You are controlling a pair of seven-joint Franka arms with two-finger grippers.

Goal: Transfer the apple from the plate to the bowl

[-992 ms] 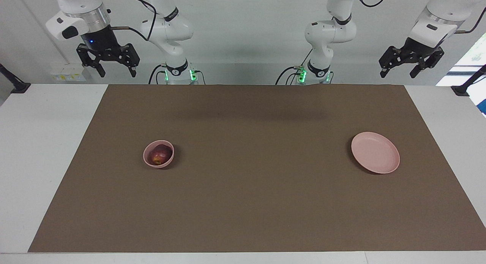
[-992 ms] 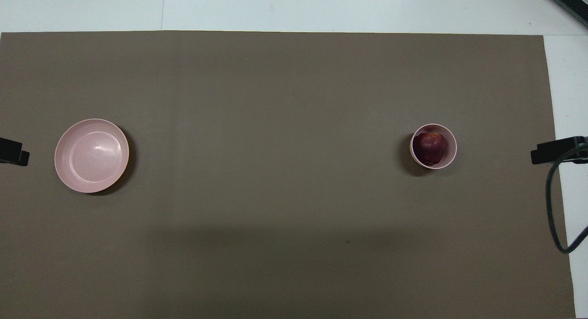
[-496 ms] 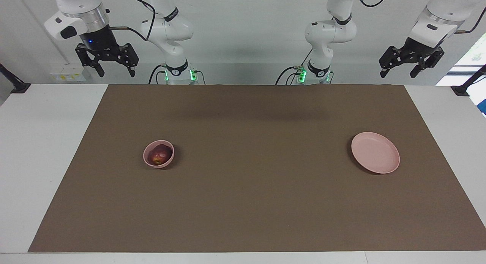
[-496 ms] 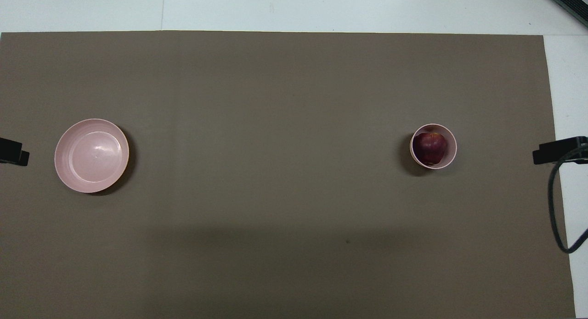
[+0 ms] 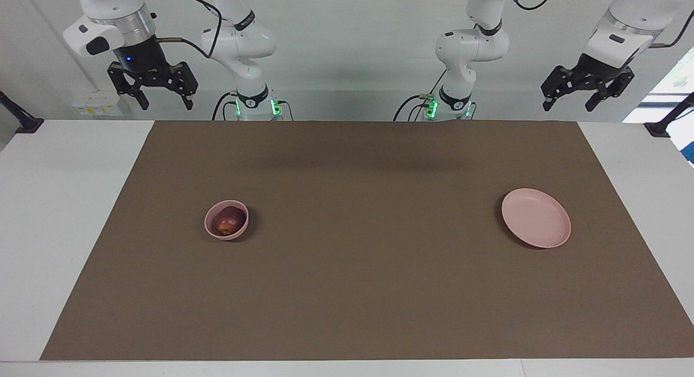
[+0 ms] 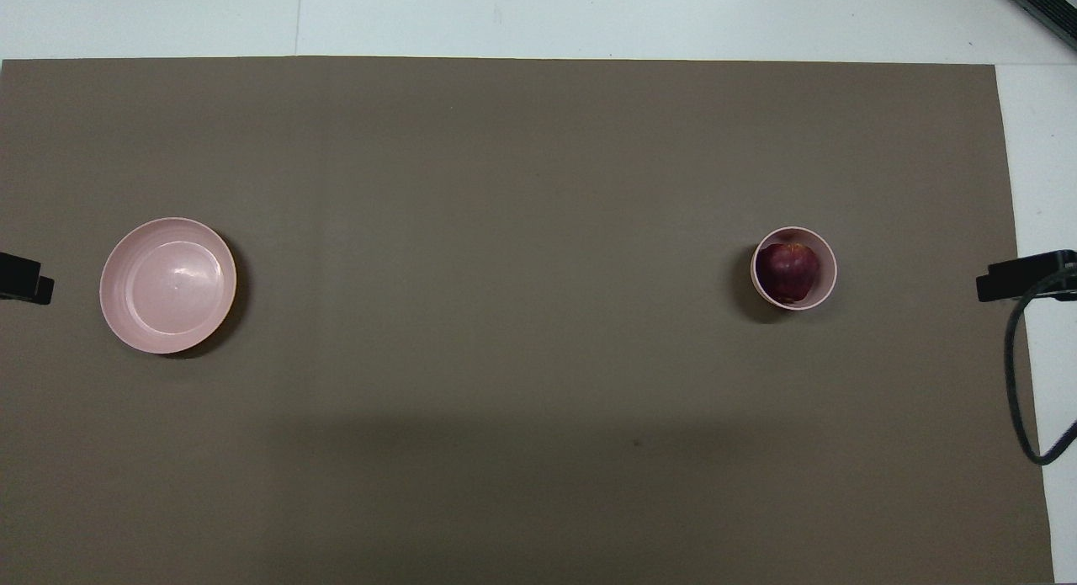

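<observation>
The dark-red apple [image 5: 228, 221] [image 6: 787, 270] sits inside the small pink bowl [image 5: 210, 226] [image 6: 827, 269] toward the right arm's end of the table. The flat pink plate [image 5: 535, 218] [image 6: 167, 284] lies bare toward the left arm's end. My right gripper [image 5: 165, 102] hangs open and empty, raised high at the robots' edge of the table by its own end. My left gripper [image 5: 569, 102] hangs open and empty, raised high at the other end. Only a small part of each shows at the overhead view's side edges.
A brown mat [image 5: 358, 268] covers most of the white table [image 5: 54, 203]. A black cable [image 6: 1014, 383] hangs at the right arm's end. Black clamp mounts [image 5: 21, 122] stand at the table's corners nearest the robots.
The right gripper has stayed still at its end of the table. The apple, bowl, plate and left arm have not moved.
</observation>
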